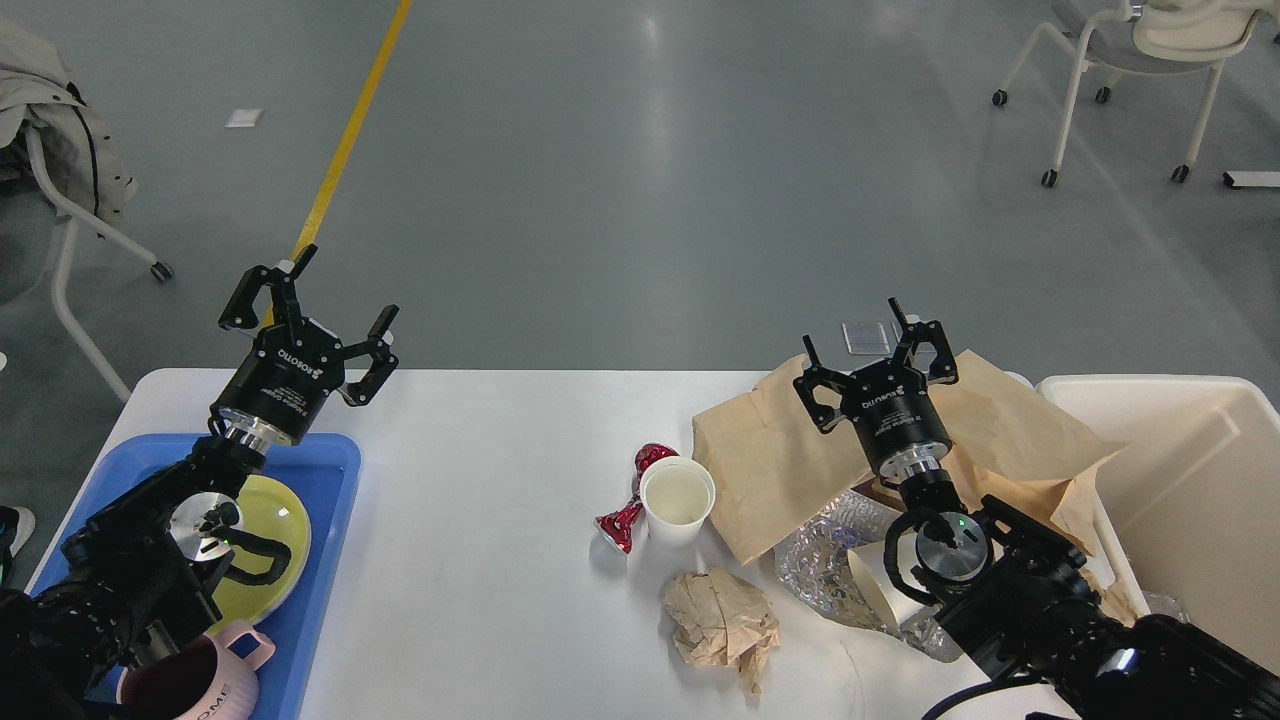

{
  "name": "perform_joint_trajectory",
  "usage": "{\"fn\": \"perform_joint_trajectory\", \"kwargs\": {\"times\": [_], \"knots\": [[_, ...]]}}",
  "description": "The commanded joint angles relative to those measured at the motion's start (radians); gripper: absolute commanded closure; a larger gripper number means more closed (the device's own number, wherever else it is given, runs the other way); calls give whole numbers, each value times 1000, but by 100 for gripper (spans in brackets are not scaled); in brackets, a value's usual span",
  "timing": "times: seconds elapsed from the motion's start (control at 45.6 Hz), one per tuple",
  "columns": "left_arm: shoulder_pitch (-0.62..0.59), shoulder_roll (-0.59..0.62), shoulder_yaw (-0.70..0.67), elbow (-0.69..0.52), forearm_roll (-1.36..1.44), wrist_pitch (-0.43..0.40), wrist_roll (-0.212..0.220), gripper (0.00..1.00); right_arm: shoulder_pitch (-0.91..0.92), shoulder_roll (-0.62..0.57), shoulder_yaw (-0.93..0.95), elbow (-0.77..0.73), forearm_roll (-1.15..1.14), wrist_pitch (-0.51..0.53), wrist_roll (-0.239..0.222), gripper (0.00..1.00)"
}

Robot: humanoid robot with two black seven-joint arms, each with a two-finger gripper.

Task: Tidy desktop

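The white desktop (480, 460) holds litter at its right half: a white paper cup (679, 499) standing upright, a twisted red wrapper (633, 498) touching its left side, a crumpled brown paper ball (722, 621) in front, a large brown paper bag (800, 460) and crinkled clear plastic (835, 565). My right gripper (872, 348) is open and empty, raised over the paper bag. My left gripper (335, 290) is open and empty, above the table's back left edge, over the blue tray's far end.
A blue tray (330, 470) at the front left holds a yellow plate (285, 545) and a pink mug (205, 680). A cream bin (1190, 470) stands at the right edge. Chairs stand on the floor at the far left (70, 200) and far right (1130, 60).
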Motion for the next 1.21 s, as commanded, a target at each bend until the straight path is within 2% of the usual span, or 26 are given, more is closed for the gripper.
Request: {"fn": "perform_joint_trajectory", "kwargs": {"times": [0.0,1.183], "knots": [[0,-1,-3,0,0,20,-1,0,-1,0,0,0,0,0,0,0],[0,-1,-8,0,0,21,-9,0,1,-1,-3,3,-1,2,5,0]]}}
